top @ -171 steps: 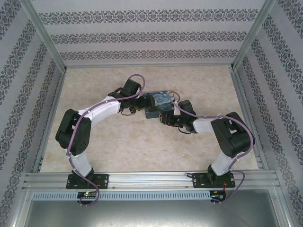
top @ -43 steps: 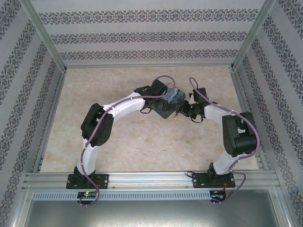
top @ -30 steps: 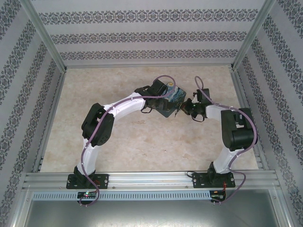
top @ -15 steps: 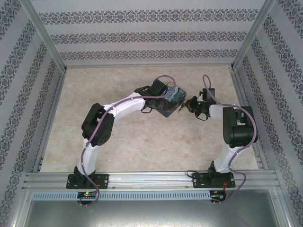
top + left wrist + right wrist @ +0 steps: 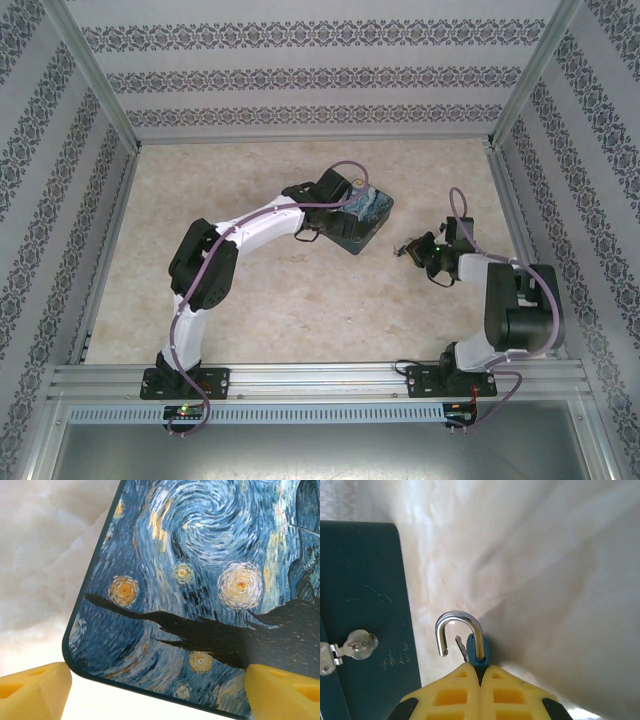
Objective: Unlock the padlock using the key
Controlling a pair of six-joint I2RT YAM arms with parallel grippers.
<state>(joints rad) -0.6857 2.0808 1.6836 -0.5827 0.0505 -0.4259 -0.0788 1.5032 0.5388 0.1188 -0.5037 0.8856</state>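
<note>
Pinching the padlock (image 5: pixel 483 656) by its body, the sound hold on something likely light and slippery, right fingers (image 5: pixel 451 692) are closed; left fingers (image 5: pixel 35 689) spread wide.

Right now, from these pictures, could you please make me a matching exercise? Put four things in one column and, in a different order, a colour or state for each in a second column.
Things
1. padlock
2. box
3. left claw
4. right claw

Colours or states
A. closed tight on the padlock's body
B. lid painted blue and yellow
C. fingers wide apart, holding nothing
D. metal bow swung open, one end free

Right pairs: 1-D, 2-B, 3-C, 4-A
</note>
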